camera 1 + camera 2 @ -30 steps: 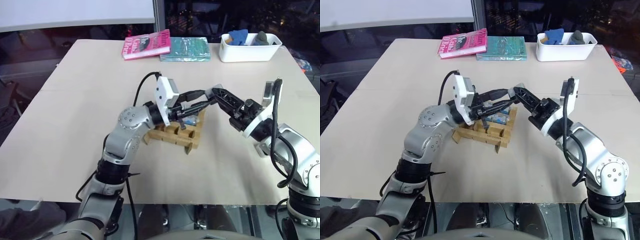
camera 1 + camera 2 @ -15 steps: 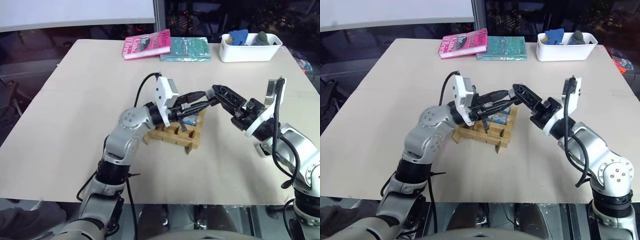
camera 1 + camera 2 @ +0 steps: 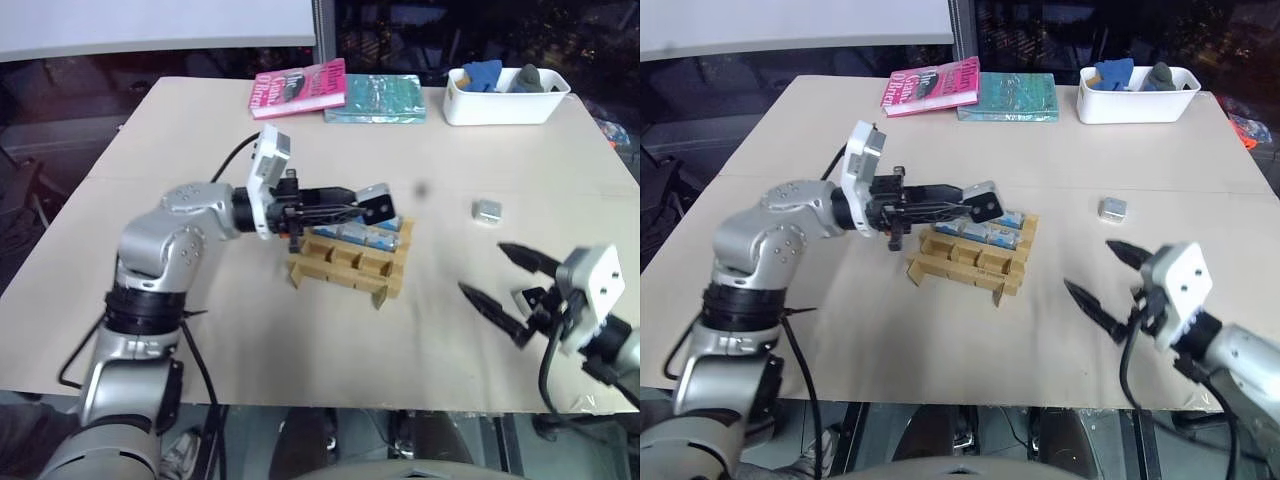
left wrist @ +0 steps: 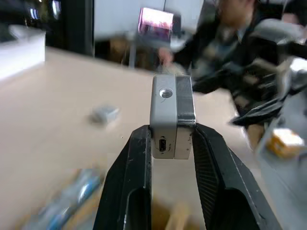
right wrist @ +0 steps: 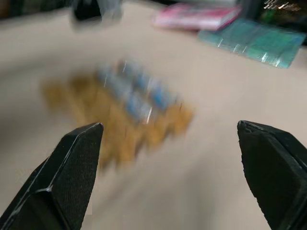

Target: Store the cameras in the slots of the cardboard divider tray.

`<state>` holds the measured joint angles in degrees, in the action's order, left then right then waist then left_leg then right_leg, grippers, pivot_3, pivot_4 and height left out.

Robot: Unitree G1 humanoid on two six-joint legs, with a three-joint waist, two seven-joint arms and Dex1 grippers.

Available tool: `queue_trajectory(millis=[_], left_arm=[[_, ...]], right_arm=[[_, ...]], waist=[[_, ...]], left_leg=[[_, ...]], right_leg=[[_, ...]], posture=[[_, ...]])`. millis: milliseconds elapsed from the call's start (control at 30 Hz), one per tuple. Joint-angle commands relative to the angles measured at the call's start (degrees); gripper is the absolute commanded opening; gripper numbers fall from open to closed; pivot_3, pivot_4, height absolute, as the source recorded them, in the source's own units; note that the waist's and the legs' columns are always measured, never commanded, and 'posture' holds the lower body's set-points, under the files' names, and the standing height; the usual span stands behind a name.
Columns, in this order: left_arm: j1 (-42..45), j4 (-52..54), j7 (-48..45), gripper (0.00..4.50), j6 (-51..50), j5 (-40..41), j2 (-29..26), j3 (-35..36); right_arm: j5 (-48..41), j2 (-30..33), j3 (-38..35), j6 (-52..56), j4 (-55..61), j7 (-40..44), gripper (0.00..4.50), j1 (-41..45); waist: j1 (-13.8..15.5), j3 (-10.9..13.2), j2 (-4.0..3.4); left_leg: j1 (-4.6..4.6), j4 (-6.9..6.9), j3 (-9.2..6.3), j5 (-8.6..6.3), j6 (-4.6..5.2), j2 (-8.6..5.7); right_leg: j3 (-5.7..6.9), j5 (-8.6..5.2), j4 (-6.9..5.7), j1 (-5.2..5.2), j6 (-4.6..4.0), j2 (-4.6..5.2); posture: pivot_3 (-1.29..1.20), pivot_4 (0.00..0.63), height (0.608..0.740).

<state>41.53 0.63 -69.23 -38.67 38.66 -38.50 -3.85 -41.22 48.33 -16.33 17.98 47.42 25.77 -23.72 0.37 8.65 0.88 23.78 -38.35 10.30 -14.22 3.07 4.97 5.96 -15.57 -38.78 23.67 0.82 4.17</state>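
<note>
A: Item one, largest: the broad pale beige desk (image 3: 200,130), flat and bare in front. What sits on it?

B: Item two: the tan-brown cardboard divider tray (image 3: 350,265) with slotted crossing walls, near the middle. Its far row already carries blue-and-silver pieces; the near compartments look empty. I judge it light and easily shoved or crushed, so nothing should press on its walls.

A: And the arms?

B: Item three: the left gripper (image 3: 975,203), jaws clenched on a small boxy silver-grey camera with a black lens face (image 4: 171,122), held above the tray's far edge. Item four: the right gripper (image 3: 512,290), jaws spread wide and released, hanging over the desk well apart from the tray.

A: Handling notes on the held camera?

B: Rigid metal-and-plastic shell, likely light, smooth-sided and so somewhat slippery. The jaws pinch its two flat side faces near one end, clear of the lens; that seems the right hold.

A: Smallest item?

B: A second small silver-grey camera (image 3: 487,210), loose on the desk to the tray's right, flat sides free for a similar pinch.
</note>
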Motion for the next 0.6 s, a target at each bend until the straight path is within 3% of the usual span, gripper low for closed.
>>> queue_trajectory(millis=[33, 267, 467, 600], left_arm=[[4.3, -5.2, -8.1, 0.64, 3.0, -4.6, -1.5, -4.7], [10.2, -18.1, -13.2, 0.64, 14.4, -16.1, 3.8, -12.1], [11.3, -24.4, -13.6, 0.64, 22.2, -20.9, 9.2, -12.8], [10.9, -25.7, -16.5, 0.64, 26.2, -22.7, 9.4, -13.1]], right_arm=[[8.5, -2.6, -3.3, -6.8, 4.7, 4.5, 4.44, -5.2], [15.3, -10.7, -4.5, -10.4, 10.1, 5.1, 4.44, -15.0], [18.3, -14.9, -3.4, -13.8, 12.6, 6.0, 4.44, -21.5], [19.1, -16.3, -3.2, -16.7, 12.6, 5.6, 4.44, -24.2]], waist=[[0.3, 0.0, 0.02], [0.5, 0.0, 0.10], [0.3, 0.0, 0.15], [0.3, 0.0, 0.15]], left_leg=[[0.00, -0.03, 0.00, 0.00, 0.00, 0.00], [0.08, -0.12, -0.12, -0.01, 0.01, -0.04], [0.08, -0.12, -0.15, -0.01, 0.02, -0.08], [0.08, -0.13, -0.42, -0.01, 0.02, -0.16]], right_leg=[[0.03, 0.00, 0.00, -0.01, 0.00, 0.00], [-0.02, -0.01, 0.00, -0.02, -0.01, 0.00], [-0.11, -0.01, -0.02, 0.01, -0.01, -0.01], [-0.17, -0.01, -0.02, 0.00, -0.01, -0.06]], posture=[[0.00, 0.150, 0.740], [0.00, 0.150, 0.740], [0.00, 0.150, 0.740], [0.00, 0.150, 0.740]])
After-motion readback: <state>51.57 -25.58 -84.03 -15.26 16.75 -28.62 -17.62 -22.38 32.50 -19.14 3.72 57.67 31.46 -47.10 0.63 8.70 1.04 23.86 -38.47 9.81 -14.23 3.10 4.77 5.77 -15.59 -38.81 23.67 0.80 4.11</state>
